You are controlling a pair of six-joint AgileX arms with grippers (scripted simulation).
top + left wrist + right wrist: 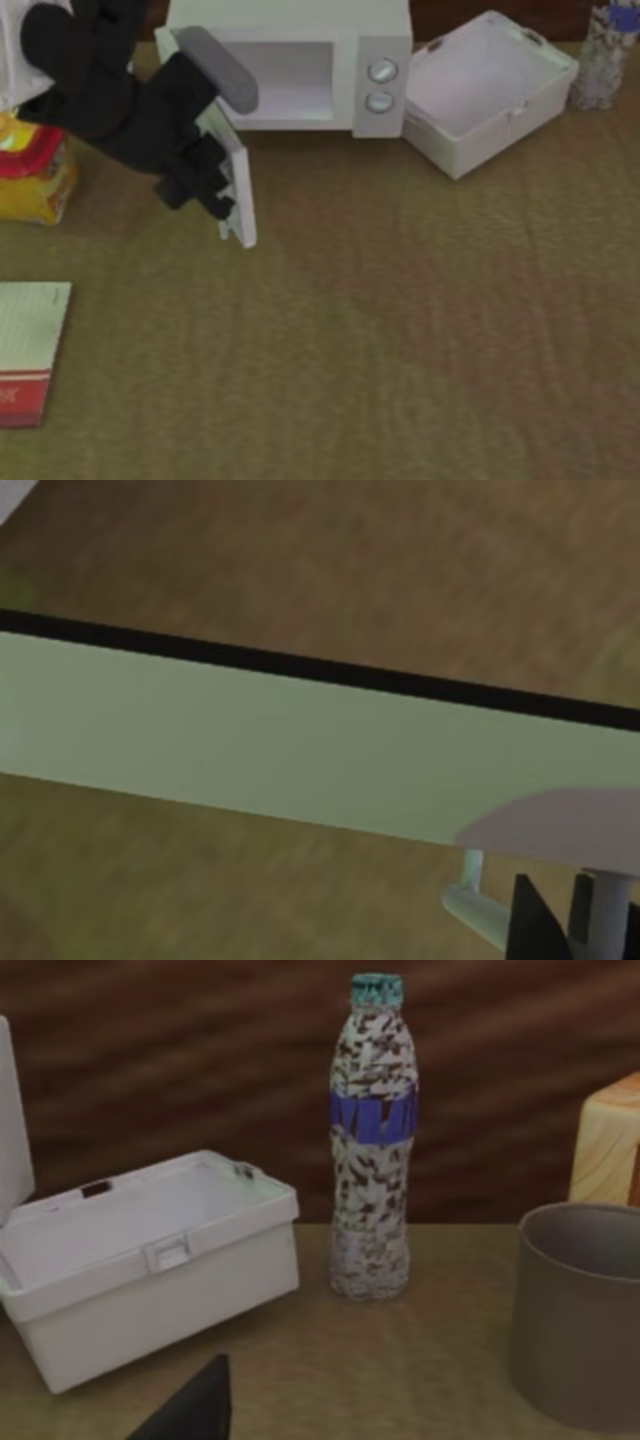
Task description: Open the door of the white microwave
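the white microwave (300,60) sits at the far edge of the table, left of centre, its two silver knobs (381,85) on the right-hand panel and its cavity exposed and empty. the door (236,190) is already swung well out on its left-hinged side, standing edge-on toward the near side, so the task looks close to done. the left gripper (205,190) is right against the door's free end, on its left face, at the handle; whether its fingers are pinched on it or merely hooked there i cannot tell — the left wrist view shows only the pale door panel (300,750) with a dark strip along it and a bit of the handle bar (480,910). the door should handle as a stiff, light, smooth panel that turns only about its hinge, so the bar handle at the free edge seems the right place to hold, pulling along the arc rather than straight. just right of the microwave sits a white lidless bin (490,90), empty, and farther right a speckled bottle (372,1140) with a blue label, capped. a grey cup (580,1310) shows in the right wrist view — its contents are hidden. the right gripper is not seen from above.
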